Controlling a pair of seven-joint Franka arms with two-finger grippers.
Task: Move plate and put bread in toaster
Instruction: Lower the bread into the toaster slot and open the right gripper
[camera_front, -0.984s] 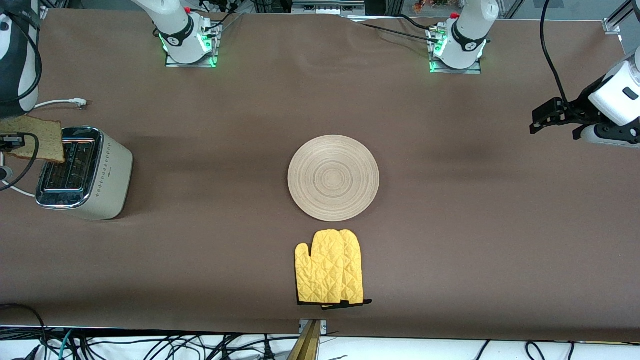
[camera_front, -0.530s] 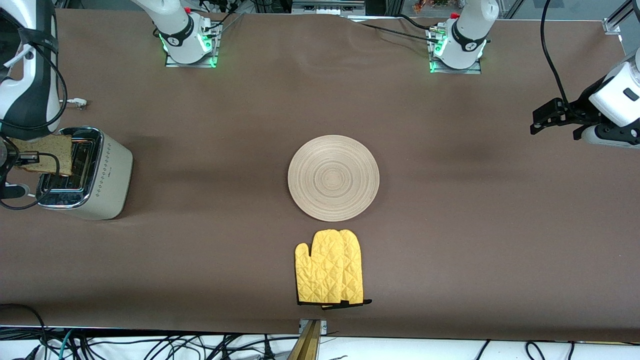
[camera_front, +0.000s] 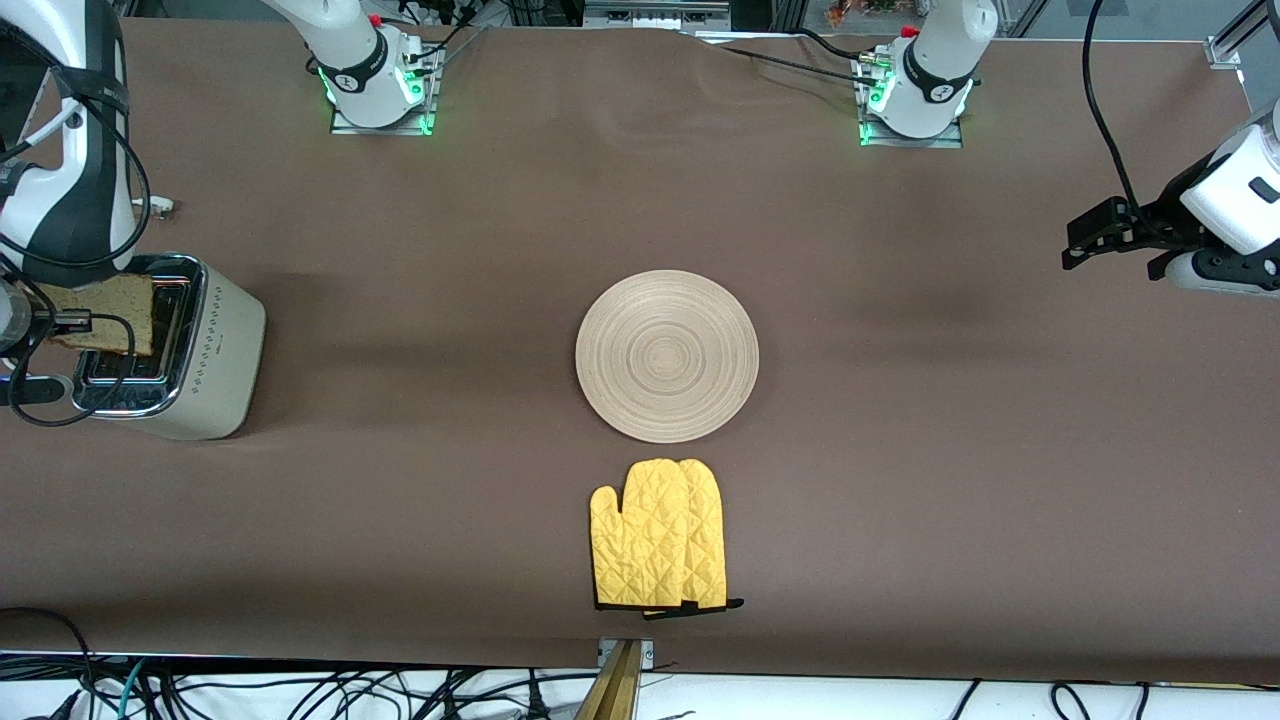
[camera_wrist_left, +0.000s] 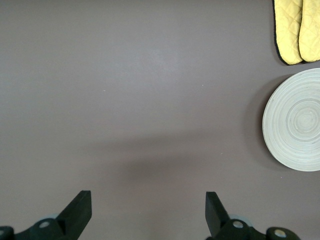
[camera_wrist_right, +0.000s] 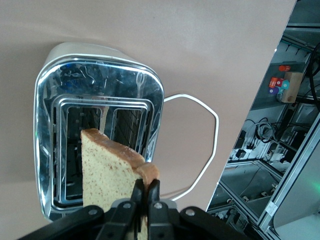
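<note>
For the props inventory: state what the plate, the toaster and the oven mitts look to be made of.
Plate: apparently light wood, matte, with concentric ring grain.
Toaster: cream body, perhaps plastic or painted metal; its top looks like polished chrome, mirroring its surroundings in the right wrist view.
Oven mitts: yellow quilted fabric, diamond stitching, dark trim at the cuffs.

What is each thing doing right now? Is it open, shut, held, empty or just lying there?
bread: held upright over the toaster, not yet in a slot.
toaster: standing, both slots empty.
plate: flat on the table, nothing on it.
oven mitts: lying flat beside the plate, nearer the front camera.
right gripper: shut on the bread.
left gripper: open, empty, waiting over the table.
</note>
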